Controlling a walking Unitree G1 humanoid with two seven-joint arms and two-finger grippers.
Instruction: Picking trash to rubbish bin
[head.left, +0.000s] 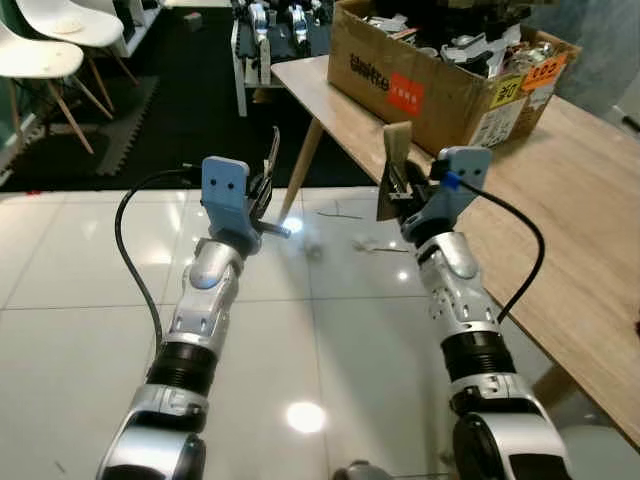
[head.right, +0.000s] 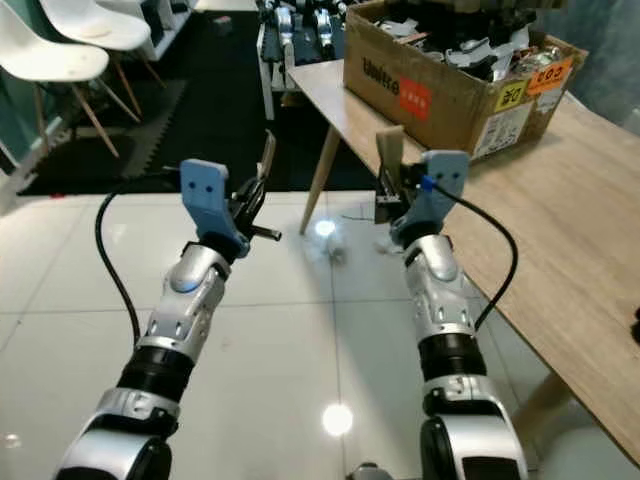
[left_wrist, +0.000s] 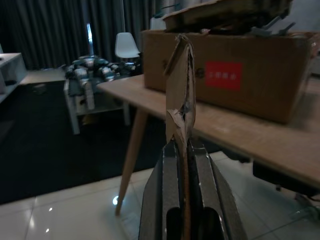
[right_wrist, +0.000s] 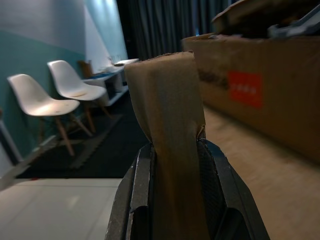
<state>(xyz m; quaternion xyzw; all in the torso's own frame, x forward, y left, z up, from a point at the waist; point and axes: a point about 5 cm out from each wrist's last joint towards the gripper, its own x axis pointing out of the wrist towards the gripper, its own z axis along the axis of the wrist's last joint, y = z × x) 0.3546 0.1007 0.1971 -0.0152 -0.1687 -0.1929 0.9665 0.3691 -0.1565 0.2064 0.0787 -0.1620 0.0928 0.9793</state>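
Both arms raised over glossy white tile floor. Left hand clenched on thin cardboard scrap, held upright, seen edge-on. Right hand clenched on wider cardboard strip — upright too, top edge above fingers. Small bits of litter on floor beyond hands, near table leg. Wooden table on right — cardboard box of clutter on it. White chairs far left.

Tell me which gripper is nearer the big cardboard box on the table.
Right. The right gripper, jaws shut on a cardboard strip, is raised at the table's near edge, just short of the cardboard box. The left gripper, holding a thin cardboard piece, is over the floor farther away.
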